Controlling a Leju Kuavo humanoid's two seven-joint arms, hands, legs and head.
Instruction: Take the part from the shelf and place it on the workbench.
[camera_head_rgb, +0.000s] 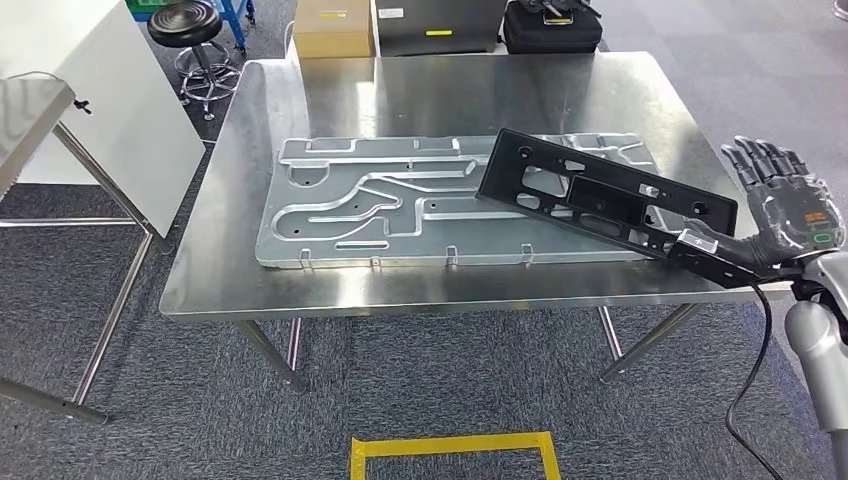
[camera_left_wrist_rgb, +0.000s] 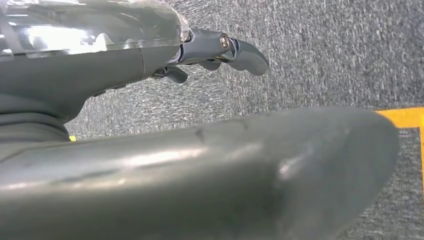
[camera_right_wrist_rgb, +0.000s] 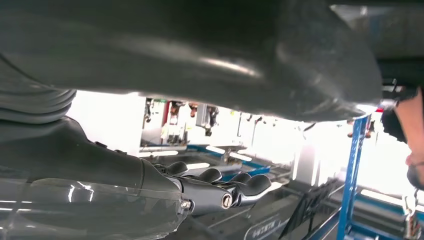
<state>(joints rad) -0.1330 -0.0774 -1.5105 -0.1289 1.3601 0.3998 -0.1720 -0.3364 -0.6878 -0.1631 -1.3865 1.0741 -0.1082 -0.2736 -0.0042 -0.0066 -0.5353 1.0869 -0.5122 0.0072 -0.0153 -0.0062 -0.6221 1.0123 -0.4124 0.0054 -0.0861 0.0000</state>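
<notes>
Head view. The right hand enters at 3 o'clock, just off the right edge of the stainless-steel workbench. Its fingers are extended and spread, pointing toward 12 o'clock, while the thumb overlaps the near end of the black plastic panel. Whether the thumb clamps that end or merely supports it cannot be told. The panel is a long, perforated black part running from 1 o'clock to 4 o'clock; its far end lies over the embossed aluminium plate, and its near end projects past the bench edge at the hand. The plate lies flat at the centre of the workbench. A black cable hangs below the right forearm.

At 12 o'clock, beyond the bench, stand a cardboard box and a black case; a black stool stands at 11 o'clock. A yellow tape outline marks the floor at 6 o'clock.

Left wrist view. The left hand hangs over grey carpet, fingers extended and holding nothing.

Right wrist view. The right hand's fingers lie straight and side by side.
</notes>
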